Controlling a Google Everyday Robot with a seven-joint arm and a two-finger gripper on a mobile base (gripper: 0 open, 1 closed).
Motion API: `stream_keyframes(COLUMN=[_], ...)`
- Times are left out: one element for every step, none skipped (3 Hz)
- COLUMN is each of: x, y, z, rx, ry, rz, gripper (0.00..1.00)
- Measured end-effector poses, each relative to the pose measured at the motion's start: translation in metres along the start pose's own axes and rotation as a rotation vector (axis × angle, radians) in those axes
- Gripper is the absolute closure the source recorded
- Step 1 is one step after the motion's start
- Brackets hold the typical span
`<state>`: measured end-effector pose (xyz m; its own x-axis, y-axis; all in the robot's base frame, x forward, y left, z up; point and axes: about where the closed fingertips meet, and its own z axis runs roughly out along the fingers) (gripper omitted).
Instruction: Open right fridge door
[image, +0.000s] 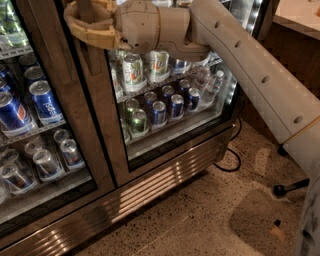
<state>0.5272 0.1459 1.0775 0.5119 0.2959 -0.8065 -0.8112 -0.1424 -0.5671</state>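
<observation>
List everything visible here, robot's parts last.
right fridge door: one, steel-framed glass, centre
left fridge door: one, matching, left
Pepsi cans: several, blue, behind left door
silver cans: several, lower left shelf
green-and-white cans: two, upper shelf behind right door
dark cans: several, blue and green, shelf below
clear bottles: few, right of those
vent grille: one, steel, under the doors
cable: one, black, floor by fridge corner
floor: speckled beige, foreground
arm: one, off-white, reaching in from right
gripper: one, tan, top left, at right door's left edge
</observation>
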Motion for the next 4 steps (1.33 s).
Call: stream_keyframes(x=[0.0016, 0.0013, -0.0028, -0.0017], y=[-0.0031, -0.0026, -0.0070, -0.0060], z=[-0.0027, -0.0023, -0.0019, -0.0016], rx=[0.000, -0.002, 0.005, 0.003], ry=[0.000, -0.006, -0.011, -0.009], rz=[0.000, 0.002, -0.008, -0.002], gripper=[1.00, 1.00, 1.00, 1.00])
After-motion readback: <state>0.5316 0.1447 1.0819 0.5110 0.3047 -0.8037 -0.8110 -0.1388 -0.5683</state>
